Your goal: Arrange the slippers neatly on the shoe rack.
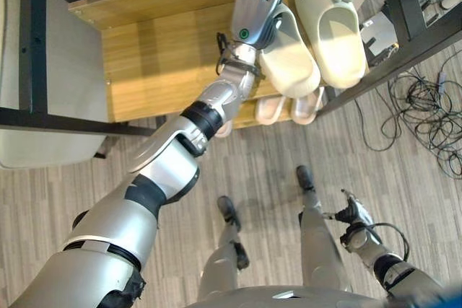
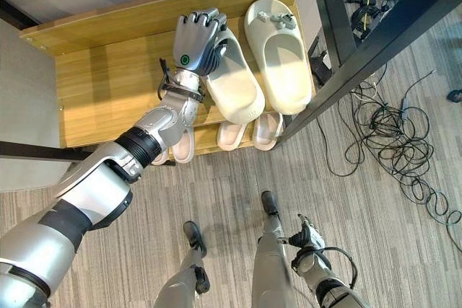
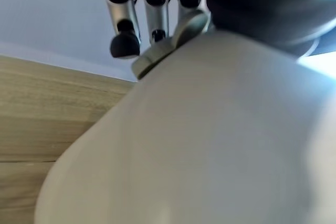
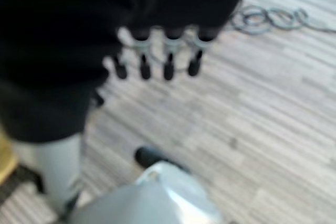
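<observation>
On the top board of the wooden shoe rack (image 2: 94, 84), two cream slippers lie side by side with their toes pointing away from the robot. The left robot hand (image 2: 196, 40) rests on the toe end of the left cream slipper (image 2: 234, 84), its fingers curled down over the far edge; the left wrist view shows dark fingertips (image 3: 125, 44) hooked past the slipper's pale rim, so the hand has hold of it. This slipper sits at a slight angle, its heel just over the rack's front edge. The right cream slipper (image 2: 281, 55) lies just beside it, nearly touching, and carries a small charm on its strap. On the lower shelf, the heels of pink slippers (image 2: 251, 133) poke out from under the top board. The right robot hand (image 2: 303, 237) hangs low by the robot's side above the wood-grain floor (image 2: 216, 185), its fingers loosely straight and holding nothing. No writing can be read on the slippers or the rack.
</observation>
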